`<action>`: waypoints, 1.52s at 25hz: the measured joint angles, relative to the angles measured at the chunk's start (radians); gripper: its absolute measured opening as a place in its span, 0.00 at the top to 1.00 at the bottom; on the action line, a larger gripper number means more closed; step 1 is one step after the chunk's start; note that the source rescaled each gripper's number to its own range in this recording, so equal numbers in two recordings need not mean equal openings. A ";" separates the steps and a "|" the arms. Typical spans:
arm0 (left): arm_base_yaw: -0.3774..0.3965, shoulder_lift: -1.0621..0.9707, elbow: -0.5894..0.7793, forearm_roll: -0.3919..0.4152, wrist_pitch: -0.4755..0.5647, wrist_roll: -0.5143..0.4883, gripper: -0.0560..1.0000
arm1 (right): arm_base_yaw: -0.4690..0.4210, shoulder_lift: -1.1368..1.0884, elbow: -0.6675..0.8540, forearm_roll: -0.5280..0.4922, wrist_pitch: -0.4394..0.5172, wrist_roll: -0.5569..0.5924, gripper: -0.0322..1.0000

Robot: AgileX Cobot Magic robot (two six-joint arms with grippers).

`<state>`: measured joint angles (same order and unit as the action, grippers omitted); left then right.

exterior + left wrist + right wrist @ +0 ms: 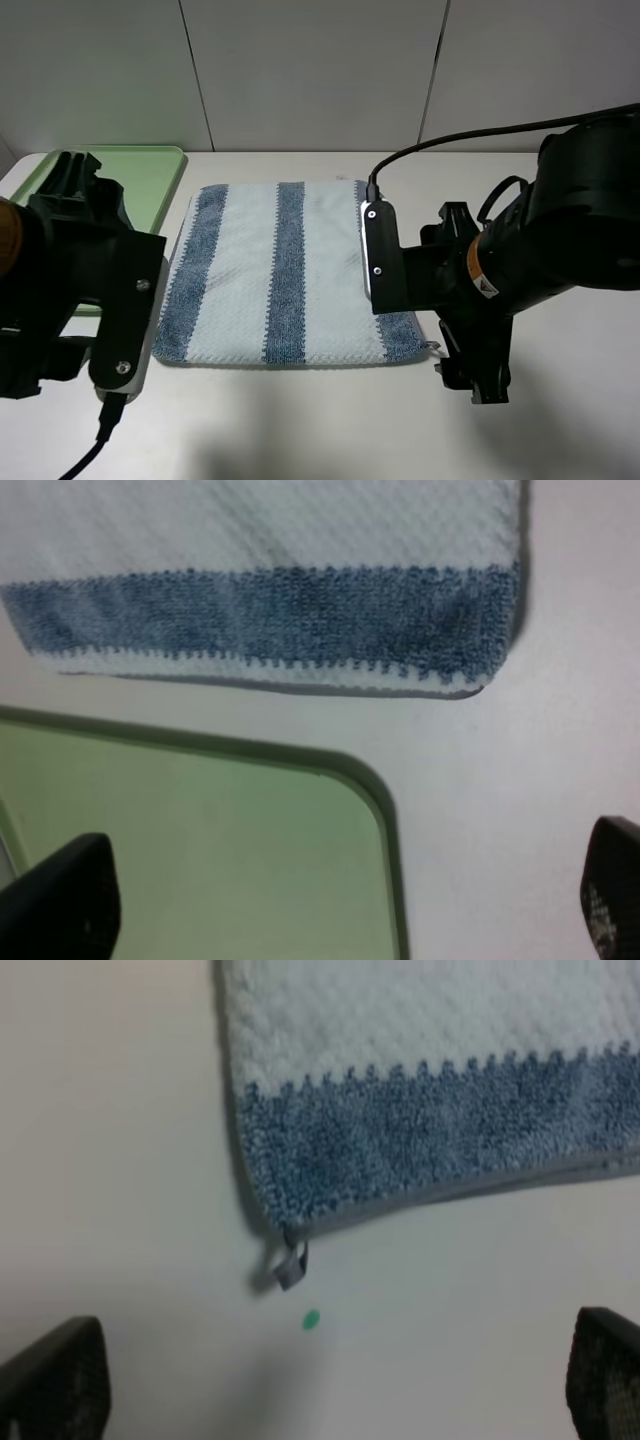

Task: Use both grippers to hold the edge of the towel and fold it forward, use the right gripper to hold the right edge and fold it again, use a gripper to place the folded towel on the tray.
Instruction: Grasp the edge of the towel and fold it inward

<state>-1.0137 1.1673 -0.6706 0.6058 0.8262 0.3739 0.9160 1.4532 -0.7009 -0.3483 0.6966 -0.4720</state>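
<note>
While the white tabletop [560, 430] carries the blue-and-white striped terry towel [285, 275], spread flat with its stripes running front to back, the pale green plastic tray [150, 175] lies just beside the towel's left edge, toward the rear. Left gripper [335, 905]: fingers spread wide, empty, above the tray's near corner, with the towel's near-left corner ahead of it. Right gripper [330, 1380]: likewise spread and empty, just off the near-right corner, where a small grey hanging loop [291, 1265] and a tiny green mark [311, 1319] lie. The towel's near edge runs left to right between the claws, so each arm is judged nearest its own corner. The first fold is not yet made.
</note>
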 joint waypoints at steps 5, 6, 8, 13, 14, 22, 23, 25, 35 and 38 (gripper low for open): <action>0.006 0.099 -0.001 0.022 -0.047 -0.001 0.09 | 0.000 0.037 0.000 -0.004 -0.047 -0.001 0.00; 0.014 0.113 -0.001 0.022 -0.062 -0.001 0.09 | 0.000 0.042 0.000 -0.004 -0.051 -0.001 0.00; 0.042 0.131 0.007 0.028 -0.100 -0.001 0.09 | 0.000 0.047 0.000 -0.007 -0.067 -0.001 0.00; 0.127 0.137 0.093 0.066 -0.218 -0.002 0.09 | 0.000 0.049 0.000 -0.008 -0.096 -0.001 0.00; 0.127 0.137 0.093 0.066 -0.218 -0.002 0.09 | 0.000 0.049 0.000 -0.008 -0.099 -0.001 0.00; 0.151 0.143 0.187 0.095 -0.404 0.000 0.10 | 0.000 0.052 0.000 -0.011 -0.129 -0.001 0.00; 0.151 0.148 0.192 0.096 -0.414 0.000 0.10 | 0.000 0.058 0.000 -0.011 -0.132 -0.001 0.00; 0.151 0.164 0.197 0.105 -0.431 0.000 0.11 | 0.000 0.076 0.000 -0.014 -0.149 -0.001 0.00; 0.151 0.312 0.197 0.183 -0.516 -0.001 0.10 | 0.000 0.167 0.000 -0.016 -0.201 -0.001 0.00; 0.151 0.336 0.197 0.192 -0.533 -0.002 0.10 | 0.000 0.187 0.000 -0.016 -0.220 -0.001 0.00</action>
<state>-0.8624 1.5033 -0.4732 0.7983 0.2934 0.3716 0.9160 1.6399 -0.7009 -0.3645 0.4765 -0.4730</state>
